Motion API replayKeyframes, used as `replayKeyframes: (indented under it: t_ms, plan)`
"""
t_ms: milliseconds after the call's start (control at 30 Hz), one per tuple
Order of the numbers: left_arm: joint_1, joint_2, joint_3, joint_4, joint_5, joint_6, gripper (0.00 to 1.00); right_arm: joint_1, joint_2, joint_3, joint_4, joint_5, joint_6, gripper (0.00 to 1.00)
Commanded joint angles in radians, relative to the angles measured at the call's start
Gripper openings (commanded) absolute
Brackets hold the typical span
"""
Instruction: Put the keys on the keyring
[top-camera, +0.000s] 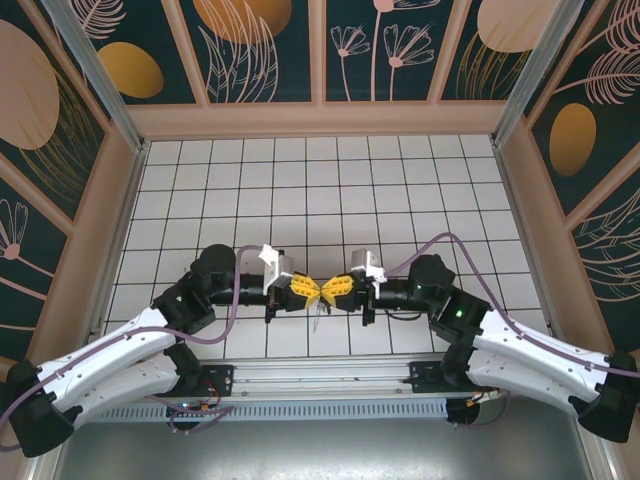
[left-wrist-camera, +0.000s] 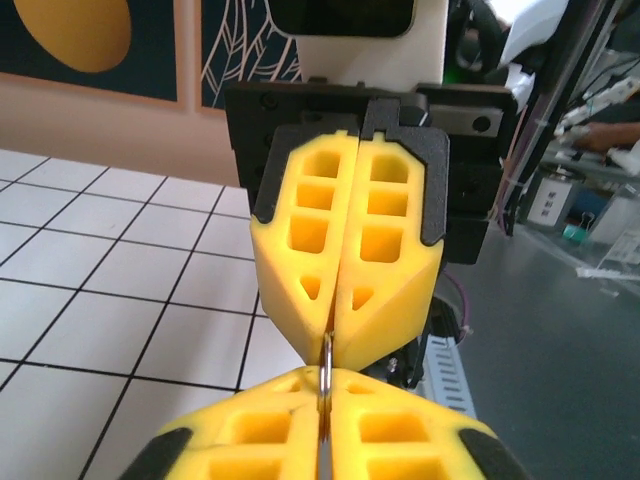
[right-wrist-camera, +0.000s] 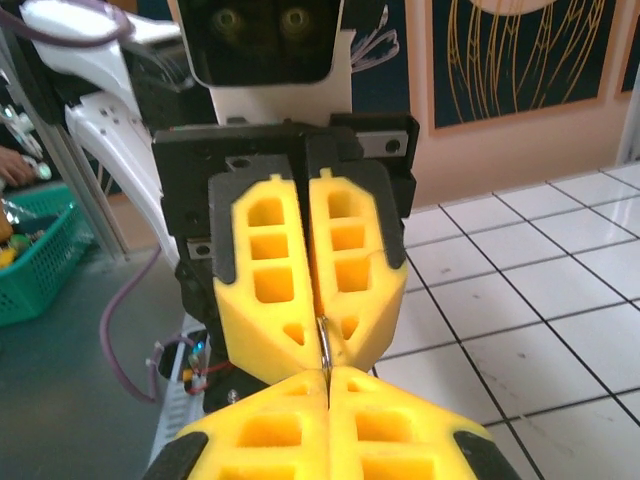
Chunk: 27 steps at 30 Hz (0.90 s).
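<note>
My two grippers meet tip to tip above the near tiles, the left gripper (top-camera: 310, 290) coming from the left and the right gripper (top-camera: 332, 289) from the right. Between the yellow tips a thin metal ring of the keyring (left-wrist-camera: 326, 358) stands edge-on. In the left wrist view my left gripper (left-wrist-camera: 325, 388) is opening around the ring's near part, with the right gripper (left-wrist-camera: 333, 338) shut on its far part. The right wrist view has the same ring (right-wrist-camera: 325, 345) pinched by the right gripper (right-wrist-camera: 328, 378) and between the tips of the left gripper (right-wrist-camera: 322, 345). Something thin and greyish (top-camera: 318, 312) hangs under the tips, too small to tell whether it is the keys.
The white tiled floor (top-camera: 320, 190) stretches back to the patterned walls. A metal rail (top-camera: 320, 378) with the arm bases runs along the near edge. Purple cables (top-camera: 240, 255) loop over both arms. A green basket (right-wrist-camera: 35, 260) stands off the table.
</note>
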Motion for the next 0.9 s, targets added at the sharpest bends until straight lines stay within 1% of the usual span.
replayKeyframes:
  t_ms: [0, 167, 233, 333, 467, 567, 700, 800, 867]
  plan:
    - [-0.016, 0.033, 0.066, -0.1, -0.029, 0.039, 0.16, 0.009, 0.036, 0.1, -0.13, 0.015, -0.085, 0.0]
    - [-0.019, 0.077, 0.114, -0.175, -0.048, 0.072, 0.16, 0.009, 0.098, 0.176, -0.258, 0.014, -0.136, 0.0]
    - [-0.022, 0.09, 0.128, -0.203, -0.053, 0.082, 0.12, 0.01, 0.112, 0.193, -0.289, 0.021, -0.149, 0.0]
    - [-0.026, 0.093, 0.137, -0.233, -0.057, 0.094, 0.0, 0.013, 0.119, 0.208, -0.319, 0.027, -0.163, 0.0]
    - [-0.027, 0.075, 0.123, -0.219, -0.06, 0.089, 0.0, 0.018, 0.115, 0.215, -0.337, 0.043, -0.173, 0.0]
    - [-0.027, 0.051, 0.099, -0.158, -0.059, 0.067, 0.0, 0.02, 0.109, 0.205, -0.329, 0.042, -0.166, 0.0]
    - [-0.026, 0.001, 0.04, -0.013, -0.03, 0.024, 0.0, 0.023, 0.093, 0.164, -0.278, 0.004, -0.143, 0.0]
    - [-0.026, -0.032, 0.003, 0.085, -0.006, -0.003, 0.0, 0.031, 0.07, 0.127, -0.225, -0.015, -0.114, 0.12]
    - [-0.027, -0.048, -0.019, 0.138, 0.012, -0.022, 0.0, 0.035, 0.055, 0.108, -0.196, -0.022, -0.094, 0.16]
